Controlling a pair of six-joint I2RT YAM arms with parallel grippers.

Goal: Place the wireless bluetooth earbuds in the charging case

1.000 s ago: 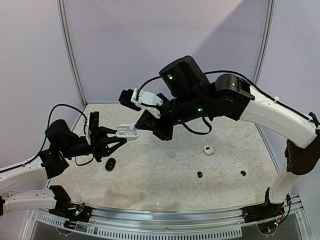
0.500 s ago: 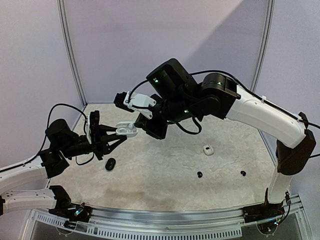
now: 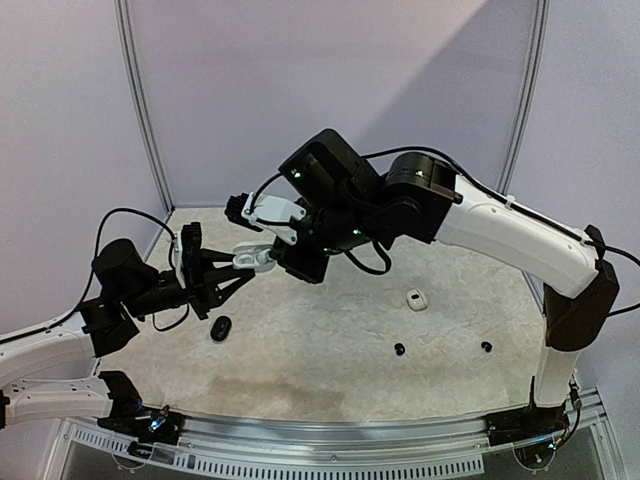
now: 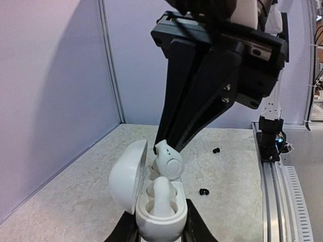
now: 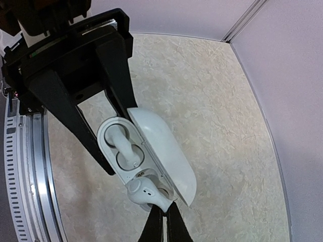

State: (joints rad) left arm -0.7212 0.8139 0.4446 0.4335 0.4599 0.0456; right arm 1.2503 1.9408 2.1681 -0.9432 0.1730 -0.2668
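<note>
Grips the open white charging case in the left jaws, clamped on its lower body from both sides and lifted clear of the table at the left of the scene; holds it roughly upright in the left wrist view, with the lid hinged open and standing beside the wells; pinches a white earbud in the right jaws, drawn together on its narrow end, reaching in from the right and from above the case; holds that earbud right at the mouth of one well, close against the inner side of the lid; cannot tell from any view whether fully down in the well or only resting at the rim; carries a second white earbud already seated in the neighbouring well, just beside the pinched one. Elsewhere on the table, well apart from the lifted case: a black oval case lying at the near left, nearer than the left jaws; a small white case lying right of centre; a black earbud loose on the table just nearer than that white case; another black earbud further right, about as near, apart from the first.
</note>
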